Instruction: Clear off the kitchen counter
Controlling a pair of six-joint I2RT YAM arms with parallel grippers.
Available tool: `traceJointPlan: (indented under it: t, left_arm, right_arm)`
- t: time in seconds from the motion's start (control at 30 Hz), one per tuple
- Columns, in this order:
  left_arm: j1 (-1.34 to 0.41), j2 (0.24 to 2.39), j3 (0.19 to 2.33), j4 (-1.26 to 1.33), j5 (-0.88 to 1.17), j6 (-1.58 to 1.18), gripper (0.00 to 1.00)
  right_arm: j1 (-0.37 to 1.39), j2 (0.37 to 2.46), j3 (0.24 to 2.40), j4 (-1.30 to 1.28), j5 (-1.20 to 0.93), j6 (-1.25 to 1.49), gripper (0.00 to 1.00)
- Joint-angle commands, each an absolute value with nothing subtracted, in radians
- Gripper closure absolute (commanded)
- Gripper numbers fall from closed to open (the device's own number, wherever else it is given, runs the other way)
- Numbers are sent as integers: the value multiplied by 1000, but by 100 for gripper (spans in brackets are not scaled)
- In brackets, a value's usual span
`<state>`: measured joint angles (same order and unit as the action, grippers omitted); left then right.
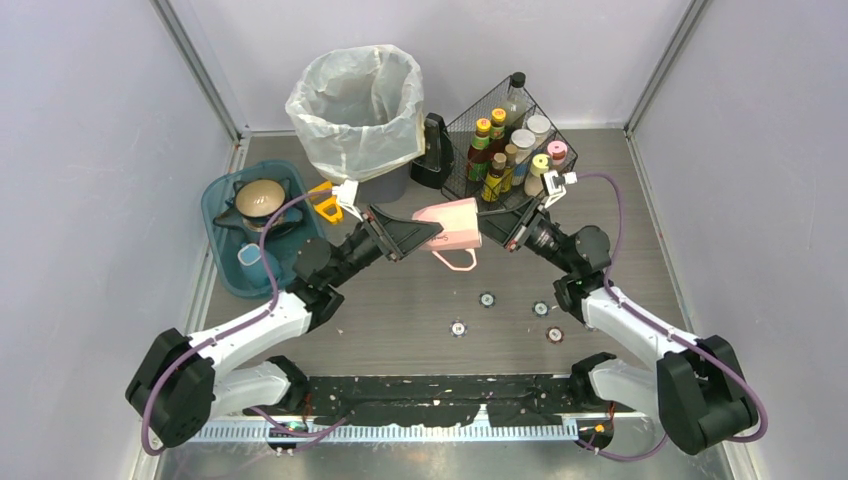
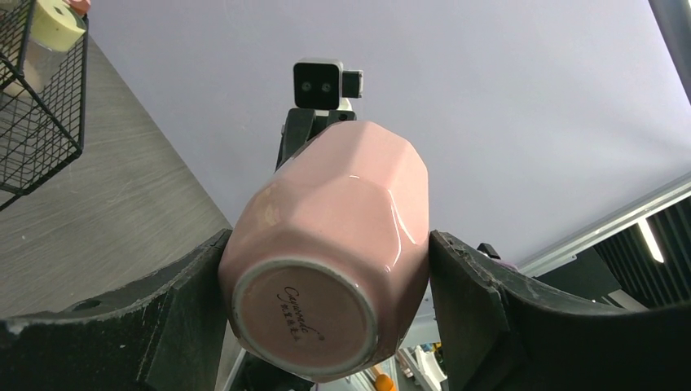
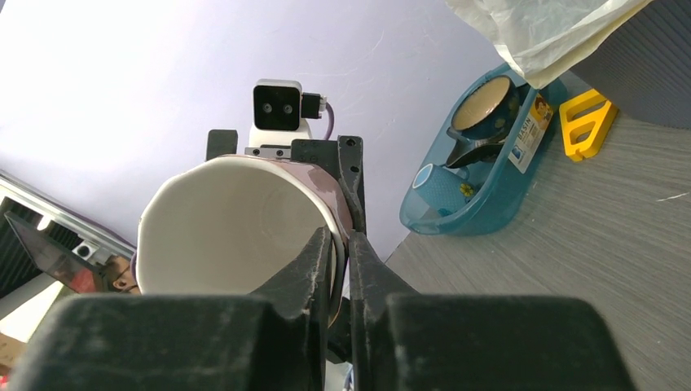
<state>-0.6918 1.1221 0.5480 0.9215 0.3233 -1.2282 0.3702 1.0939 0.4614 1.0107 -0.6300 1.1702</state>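
Glazed pink mug (image 1: 452, 226), stiff, slick and breakable, aloft over the counter (image 1: 400, 310) between the tools: left tool (image 2: 326, 269) clasps its faceted body, likely the surer hold; right tool (image 3: 341, 244) pinches its rim.

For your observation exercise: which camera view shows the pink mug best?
Top external: it shows the pink mug with body and handle together. Left wrist shows only its base and faceted side; right wrist shows only its white interior and rim.

Pale lilac walls (image 1: 90, 150) close in my workspace on three sides, joined at the corners by slanting metal rails (image 1: 200, 70). Past the wall's edge, my left wrist view catches a bright strip light (image 2: 650, 239) above dark slats (image 2: 652, 277).
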Motion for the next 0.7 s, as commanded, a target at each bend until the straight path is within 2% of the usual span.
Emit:
traceJointPlan:
  t: [0.0, 0.03, 0.1, 0.2, 0.33, 0.5, 0.67]
  left_arm:
    - [-704, 1097, 549, 1077, 337, -1242, 91]
    - [-704, 1090, 547, 1077, 330, -1236, 100]
    - [-703, 1068, 538, 1069, 317, -1222, 100]
    - [-695, 1020, 529, 1016, 296, -1185, 100]
    - [-670, 900, 547, 781, 238, -1039, 100]
    - [-664, 730, 672, 210, 42, -749, 100]
    - [-663, 695, 851, -231, -220, -499, 100]
  right_arm:
    - [377, 1108, 462, 1104, -619, 1194, 78]
    - [377, 1109, 459, 1103, -613, 1190, 76]
    - [377, 1111, 449, 1097, -606, 1184, 66]
    - [376, 1101, 439, 1063, -596, 1153, 42]
    - [372, 1050, 436, 921, -552, 1064, 22]
    - [364, 937, 445, 695, -471, 925, 11]
    - [361, 854, 484, 447, -379, 764, 4]
